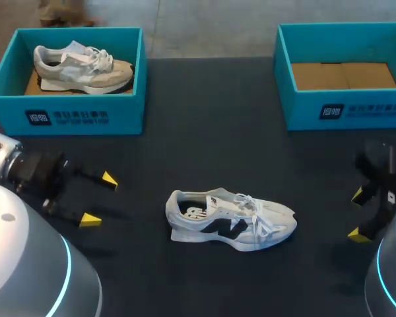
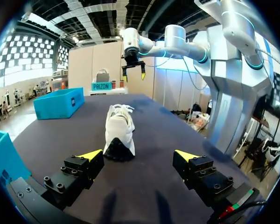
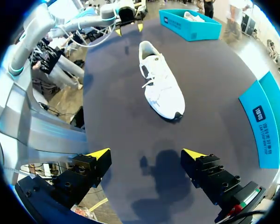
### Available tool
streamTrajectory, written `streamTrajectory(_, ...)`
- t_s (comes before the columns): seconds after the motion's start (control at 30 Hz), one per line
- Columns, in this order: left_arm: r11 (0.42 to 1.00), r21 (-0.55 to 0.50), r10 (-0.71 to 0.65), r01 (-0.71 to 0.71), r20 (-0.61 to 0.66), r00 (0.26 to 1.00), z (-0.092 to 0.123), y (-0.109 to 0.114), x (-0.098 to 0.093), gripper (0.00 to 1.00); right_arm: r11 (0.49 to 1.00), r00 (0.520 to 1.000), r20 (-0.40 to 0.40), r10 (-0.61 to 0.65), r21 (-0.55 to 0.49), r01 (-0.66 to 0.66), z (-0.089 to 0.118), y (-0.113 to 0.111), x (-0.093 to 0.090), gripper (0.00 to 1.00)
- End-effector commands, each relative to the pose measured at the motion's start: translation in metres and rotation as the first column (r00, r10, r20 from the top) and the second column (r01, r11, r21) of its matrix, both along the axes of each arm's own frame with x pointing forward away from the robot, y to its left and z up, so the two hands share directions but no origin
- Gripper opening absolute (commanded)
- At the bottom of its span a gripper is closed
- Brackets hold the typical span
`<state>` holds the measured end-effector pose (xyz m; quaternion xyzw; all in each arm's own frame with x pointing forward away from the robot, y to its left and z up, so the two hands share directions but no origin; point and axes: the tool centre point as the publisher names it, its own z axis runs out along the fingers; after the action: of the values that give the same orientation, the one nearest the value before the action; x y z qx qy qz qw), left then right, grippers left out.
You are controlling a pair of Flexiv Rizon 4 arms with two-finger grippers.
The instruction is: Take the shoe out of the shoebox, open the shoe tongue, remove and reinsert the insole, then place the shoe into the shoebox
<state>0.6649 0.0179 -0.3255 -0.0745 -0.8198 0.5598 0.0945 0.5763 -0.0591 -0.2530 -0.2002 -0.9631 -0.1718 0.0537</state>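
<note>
Shoe lies between left gripper and right gripper — touching neither.

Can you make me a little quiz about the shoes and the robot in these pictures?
1. True or false: the white shoe lies on the table, outside both boxes.
2. Which box holds the beige shoe? A: left box. B: right box.
3. Fill in: the left hand and right hand are both ____, holding nothing.
Key: 1 true; 2 A; 3 open.
</note>
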Motion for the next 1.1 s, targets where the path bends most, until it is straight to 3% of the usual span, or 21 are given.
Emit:
streamTrajectory(0.03, 1.000, -0.019, -0.011, 0.011, -0.009, 1.000, -0.008, 0.001, 0.006, 1.00, 1.000, 1.000, 0.005, -0.002, -0.001, 0.002, -0.001, 0.000, -0.003, 1.00)
streamTrajectory(0.97, 1.000, -0.019, -0.011, 0.011, -0.009, 1.000, -0.008, 0.001, 0.006, 1.00, 1.000, 1.000, 0.005, -0.002, -0.001, 0.002, -0.001, 0.000, -0.003, 1.00)
streamTrajectory(1.1, 0.998, -0.053, 0.026, -0.027, -0.022, 0.999, -0.021, -0.001, 0.004, 1.00, 1.000, 1.000, 0.005, -0.002, -0.001, 0.002, -0.001, 0.000, -0.003, 1.00)
